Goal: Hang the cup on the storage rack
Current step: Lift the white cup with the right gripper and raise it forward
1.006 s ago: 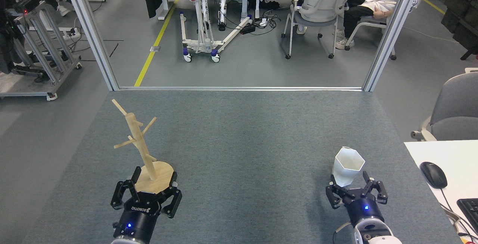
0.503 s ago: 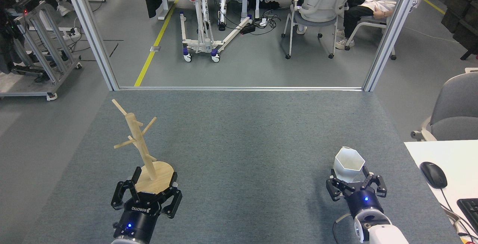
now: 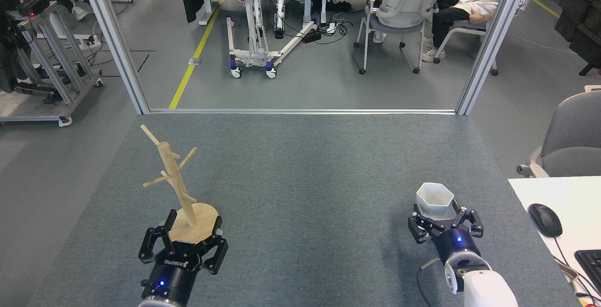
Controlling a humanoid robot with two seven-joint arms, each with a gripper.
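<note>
Cup (image 3: 435,200) between right tool (image 3: 445,220) fingers, mouse (image 3: 544,219) nearby

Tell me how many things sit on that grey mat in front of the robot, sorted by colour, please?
White: 1, the cup, standing upright at the right gripper.
Light wood: 1, the storage rack, its round base below the fingers of the left gripper.
Total: 2 things on the grey mat, not counting the robot's own two black grippers.
</note>
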